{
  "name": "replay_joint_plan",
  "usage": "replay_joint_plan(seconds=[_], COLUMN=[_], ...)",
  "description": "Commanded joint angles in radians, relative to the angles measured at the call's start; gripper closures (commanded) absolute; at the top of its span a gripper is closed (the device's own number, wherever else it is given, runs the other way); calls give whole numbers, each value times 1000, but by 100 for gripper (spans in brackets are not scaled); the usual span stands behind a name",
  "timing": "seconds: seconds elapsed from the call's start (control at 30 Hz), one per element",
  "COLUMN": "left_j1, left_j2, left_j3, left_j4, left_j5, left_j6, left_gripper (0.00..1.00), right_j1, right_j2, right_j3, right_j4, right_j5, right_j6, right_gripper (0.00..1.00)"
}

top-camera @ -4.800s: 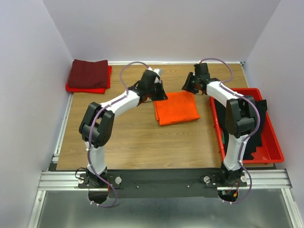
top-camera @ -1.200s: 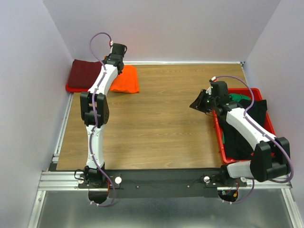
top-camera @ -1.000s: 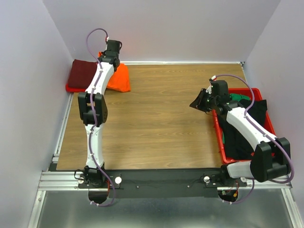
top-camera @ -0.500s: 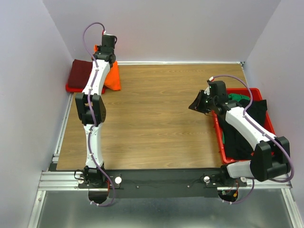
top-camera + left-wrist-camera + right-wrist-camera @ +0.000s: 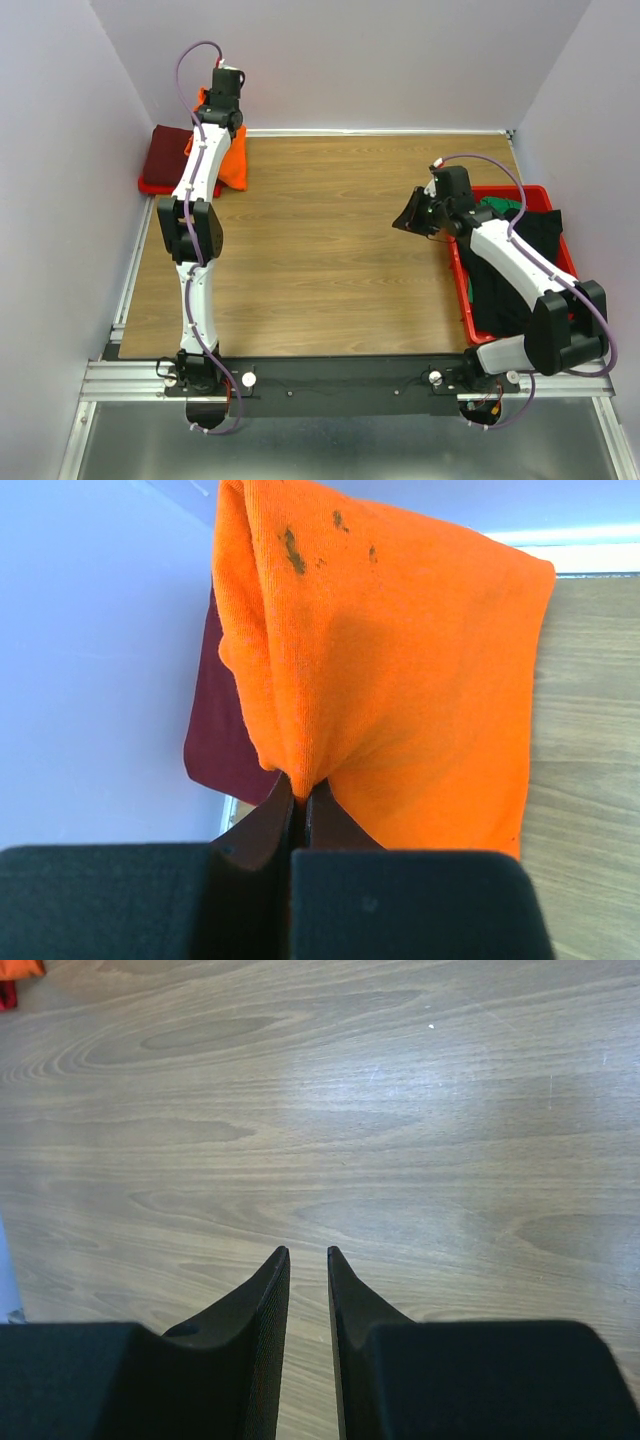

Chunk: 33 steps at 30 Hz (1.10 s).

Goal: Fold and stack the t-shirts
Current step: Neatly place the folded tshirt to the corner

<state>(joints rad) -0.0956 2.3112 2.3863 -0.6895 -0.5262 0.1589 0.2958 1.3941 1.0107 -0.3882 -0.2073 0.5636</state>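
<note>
My left gripper is shut on a fold of the bright orange t-shirt and holds it lifted at the back left corner; the cloth hangs beside the stack. In the left wrist view the fingers pinch the orange t-shirt, with the maroon t-shirt behind it. The folded maroon t-shirt lies on a red t-shirt. My right gripper hovers over bare table, jaws a narrow gap apart and empty, as the right wrist view shows.
A red plastic tray at the right edge holds a black t-shirt and a green t-shirt. Walls close in the back and both sides. The wooden table lies between the arms.
My left arm has carried the orange t-shirt from the table's middle to the back left corner and lifted it higher. My right gripper has left it and moved up and toward the front beside the tray.
</note>
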Motion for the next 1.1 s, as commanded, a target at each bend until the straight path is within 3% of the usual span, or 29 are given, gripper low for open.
replay_joint_plan(seconds=[0.0,1.07], left_j1=[4,45], left_j2=[-90,-119], left_j3=[45,80], left_j4=[19,19], left_j5=[-29,8], left_j6=[27,77], left_gripper=[100,100], right_j1=[14,98], right_j2=[8,60], right_j3=[37,127], right_j4=[-24,-60], right_j5=[28,92], right_j6=[-10,10], right_gripper=[72,72])
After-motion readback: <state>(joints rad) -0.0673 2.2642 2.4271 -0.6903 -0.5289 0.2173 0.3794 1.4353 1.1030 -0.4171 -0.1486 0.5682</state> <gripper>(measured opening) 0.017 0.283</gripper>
